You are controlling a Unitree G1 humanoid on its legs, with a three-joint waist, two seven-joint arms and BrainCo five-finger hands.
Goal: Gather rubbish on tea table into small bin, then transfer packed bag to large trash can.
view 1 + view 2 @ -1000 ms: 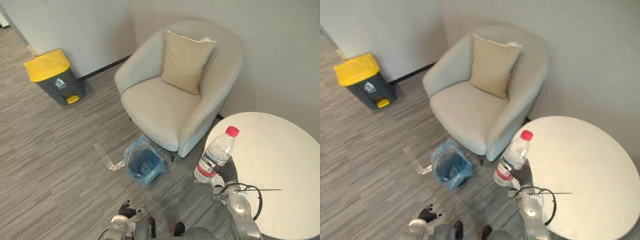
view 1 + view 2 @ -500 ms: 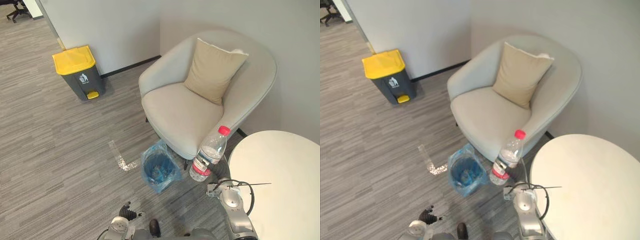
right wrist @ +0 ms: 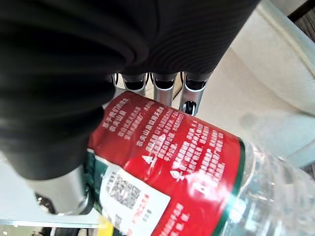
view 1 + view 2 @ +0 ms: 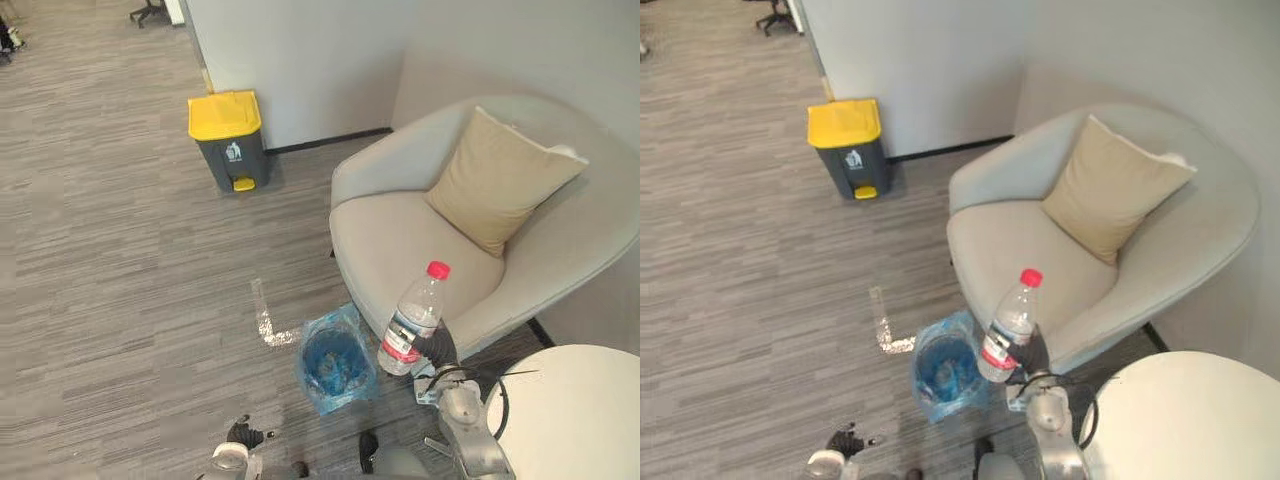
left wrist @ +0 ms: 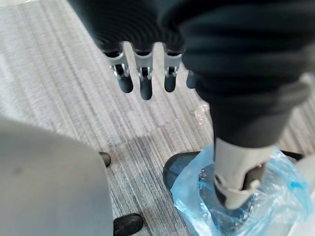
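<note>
Left eye view: right hand (image 4: pixel 437 347) holds the water bottle (image 4: pixel 412 322) upright, near the blue-lined small bin (image 4: pixel 335 362) on the floor (image 4: pixel 120 280). Left wrist view: left hand (image 5: pixel 145 78) hangs slack-fingered. Right wrist view: fingers (image 3: pixel 189 96) wrap the water bottle

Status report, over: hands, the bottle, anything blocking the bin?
Right hand shut on water bottle, held upright. Left hand open, hanging low, empty. Bottle not yet in blue-bagged small bin, beside it in view. Armchair close behind; nothing seen blocking.
</note>
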